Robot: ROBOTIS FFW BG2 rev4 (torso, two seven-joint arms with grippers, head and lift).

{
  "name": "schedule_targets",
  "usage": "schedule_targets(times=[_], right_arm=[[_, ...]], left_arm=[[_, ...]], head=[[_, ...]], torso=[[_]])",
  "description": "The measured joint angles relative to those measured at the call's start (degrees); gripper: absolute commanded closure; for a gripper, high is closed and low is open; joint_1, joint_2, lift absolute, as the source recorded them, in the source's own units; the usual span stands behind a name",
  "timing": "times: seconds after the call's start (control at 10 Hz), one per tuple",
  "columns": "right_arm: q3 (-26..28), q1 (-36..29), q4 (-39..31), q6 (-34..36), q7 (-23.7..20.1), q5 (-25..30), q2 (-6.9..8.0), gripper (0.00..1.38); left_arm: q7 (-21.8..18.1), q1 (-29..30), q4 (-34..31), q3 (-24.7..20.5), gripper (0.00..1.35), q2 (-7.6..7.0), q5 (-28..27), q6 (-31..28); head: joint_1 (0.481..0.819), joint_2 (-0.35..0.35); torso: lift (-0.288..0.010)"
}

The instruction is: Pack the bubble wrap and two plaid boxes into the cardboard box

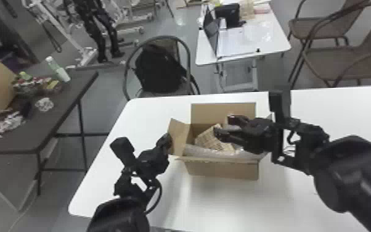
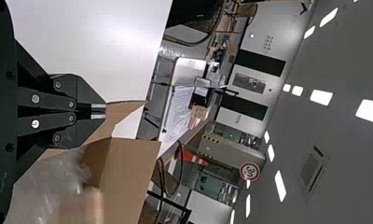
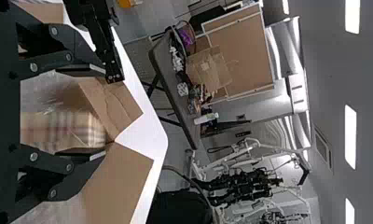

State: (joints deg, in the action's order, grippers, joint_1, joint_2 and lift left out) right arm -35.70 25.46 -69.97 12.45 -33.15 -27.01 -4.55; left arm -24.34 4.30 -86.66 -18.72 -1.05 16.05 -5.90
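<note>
Cardboard box (image 1: 223,170) stands open on the white table (image 1: 332,123), flaps raised. Inside: one plaid box (image 1: 209,140), tilted, with bubble wrap (image 1: 208,151) along the near wall. Right gripper (image 1: 222,124) is over the carton's interior; its fingers stand wide apart, one on either side of the plaid box in the right wrist view, and firm contact cannot be told. Left gripper (image 1: 167,139) is at the left flap (image 1: 178,135), fingertips together; whether they touch the cardboard cannot be told. Black backpack (image 1: 158,69) rests on a chair beyond the table.
</note>
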Motion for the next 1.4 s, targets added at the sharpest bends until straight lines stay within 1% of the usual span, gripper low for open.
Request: schedule_targets(times=[0.2, 0.3, 0.4, 0.5, 0.6, 0.8, 0.9, 1.0, 1.1, 1.3, 1.4], right_arm=[[2.29, -0.58, -0.07, -1.41, -1.28, 0.01, 0.07, 0.08], [4.73, -1.79, -1.89, -1.65, -1.47, 0.74, 0.06, 0.09], [7.69, -3.62, -5.20, -1.58, -1.48, 3.03, -0.11, 0.09], [11.38, -6.64, -10.14, -1.38, -0.87, 6.81, -0.52, 0.09], [15.10, -10.49, -15.44, -1.30, 0.68, 10.76, -0.86, 0.09], [22.43, -19.88, -25.29, -1.30, 4.08, 18.37, -0.95, 0.09], [26.22, -25.30, -29.80, -1.39, 6.13, 21.81, -0.98, 0.09], [29.46, -30.37, -33.50, -2.27, 9.36, 24.39, -0.96, 0.09], [32.28, -35.45, -36.33, -4.25, 13.78, 25.53, -0.78, 0.09], [36.37, -43.72, -40.17, -8.59, 22.50, 27.80, 0.21, 0.09], [37.81, -46.89, -40.90, -11.04, 27.08, 28.60, 1.02, 0.09]], left_arm=[[0.00, 0.06, 0.00, -0.06, 1.21, 0.00, 0.16, 0.12], [0.00, 0.09, 0.00, -0.08, 1.21, 0.00, 0.23, 0.24], [0.00, 0.09, 0.00, -0.09, 1.21, 0.00, 0.32, 0.42], [0.00, 0.15, 0.00, -0.09, 1.21, 0.00, 0.42, 0.63], [0.00, 0.29, 0.00, -0.09, 1.21, 0.00, 0.58, 0.79], [0.00, 0.63, -0.01, -0.24, 1.21, 0.00, 1.02, 1.08], [0.00, 0.82, -0.07, -0.36, 1.21, 0.00, 1.17, 1.15], [0.00, 1.05, -0.17, -0.50, 1.21, 0.00, 1.29, 1.21], [0.00, 1.27, -0.24, -0.64, 1.21, 0.00, 1.42, 1.27], [-0.07, 1.63, -0.34, -0.97, 1.21, 0.00, 1.81, 1.48], [-0.19, 1.68, -0.35, -1.04, 1.21, 0.00, 1.87, 1.50]], head=[[0.695, 0.350], [0.695, 0.350], [0.695, 0.350], [0.695, 0.350], [0.695, 0.350], [0.695, 0.303], [0.695, 0.288], [0.695, 0.250], [0.695, 0.211], [0.695, 0.146], [0.695, 0.132]], torso=[[-0.071], [-0.071], [-0.071], [-0.071], [-0.071], [-0.071], [-0.071], [-0.071], [-0.071], [-0.071], [-0.071]])
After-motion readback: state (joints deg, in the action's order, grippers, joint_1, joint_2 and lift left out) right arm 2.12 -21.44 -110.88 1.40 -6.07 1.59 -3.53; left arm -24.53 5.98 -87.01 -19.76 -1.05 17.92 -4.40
